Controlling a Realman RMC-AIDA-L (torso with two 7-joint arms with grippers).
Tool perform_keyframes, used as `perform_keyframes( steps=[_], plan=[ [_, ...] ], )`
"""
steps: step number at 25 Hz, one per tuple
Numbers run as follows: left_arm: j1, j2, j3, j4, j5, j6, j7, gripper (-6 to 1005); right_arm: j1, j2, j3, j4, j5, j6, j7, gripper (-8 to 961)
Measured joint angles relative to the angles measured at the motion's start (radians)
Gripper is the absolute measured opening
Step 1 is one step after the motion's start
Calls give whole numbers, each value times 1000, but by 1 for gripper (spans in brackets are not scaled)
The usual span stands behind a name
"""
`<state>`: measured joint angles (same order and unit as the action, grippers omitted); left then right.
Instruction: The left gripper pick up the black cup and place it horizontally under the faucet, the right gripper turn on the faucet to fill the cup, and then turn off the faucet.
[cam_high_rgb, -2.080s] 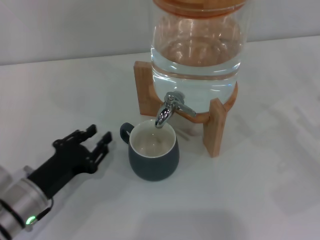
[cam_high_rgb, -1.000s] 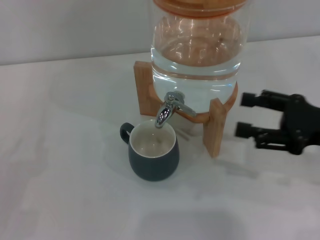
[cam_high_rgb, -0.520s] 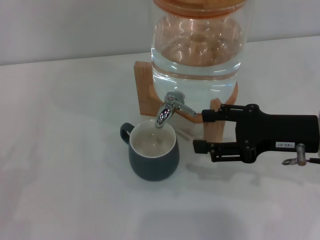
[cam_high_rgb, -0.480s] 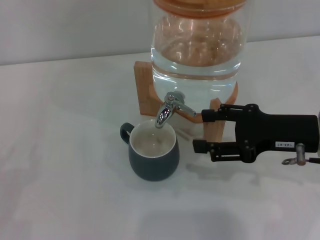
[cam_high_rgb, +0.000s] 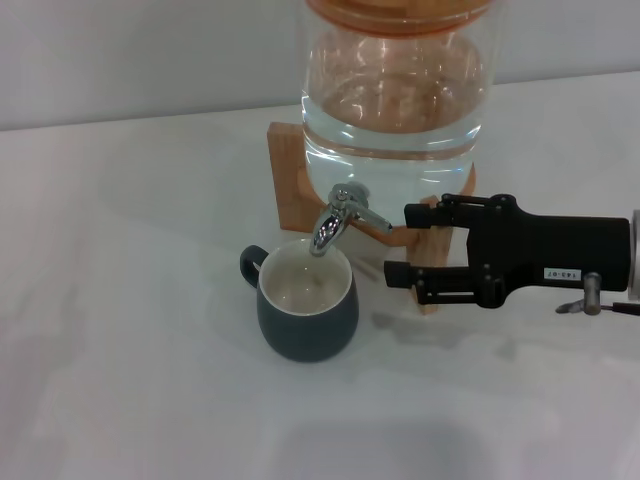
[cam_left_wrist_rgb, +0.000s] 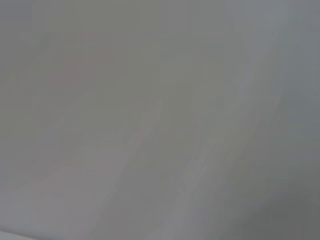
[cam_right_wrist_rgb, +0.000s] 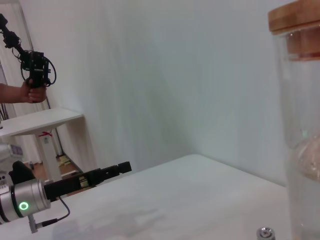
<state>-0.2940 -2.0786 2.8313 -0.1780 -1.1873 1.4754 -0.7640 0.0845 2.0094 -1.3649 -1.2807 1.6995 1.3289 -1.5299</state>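
Observation:
The black cup (cam_high_rgb: 307, 305) stands upright on the white table, handle to the left, right under the spout of the chrome faucet (cam_high_rgb: 335, 220). No water stream shows. The faucet is fitted to the clear glass jar (cam_high_rgb: 395, 110) on wooden legs. My right gripper (cam_high_rgb: 398, 243) is open and level, just right of the faucet lever, its tips a short gap from it and in front of the wooden leg. My left gripper (cam_right_wrist_rgb: 127, 166) shows only in the right wrist view, far off over the table's side. The left wrist view is a grey blur.
The jar's wooden stand (cam_high_rgb: 286, 178) sits behind the cup. In the right wrist view the jar's wooden lid (cam_right_wrist_rgb: 295, 20) rises close by, and a person's hand (cam_right_wrist_rgb: 30, 92) holds a device beyond a small white table (cam_right_wrist_rgb: 40, 120).
My right gripper has come in from the right, then moved a little left toward the faucet lever. My left arm has left the head view. The cup has not moved.

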Motion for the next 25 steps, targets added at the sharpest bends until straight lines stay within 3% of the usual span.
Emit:
perform_keyframes(
  steps=[25],
  plan=[
    [-4, 0, 5, 2, 0, -3, 0, 434, 12, 0, -75, -44, 6, 15, 25, 795]
  ],
)
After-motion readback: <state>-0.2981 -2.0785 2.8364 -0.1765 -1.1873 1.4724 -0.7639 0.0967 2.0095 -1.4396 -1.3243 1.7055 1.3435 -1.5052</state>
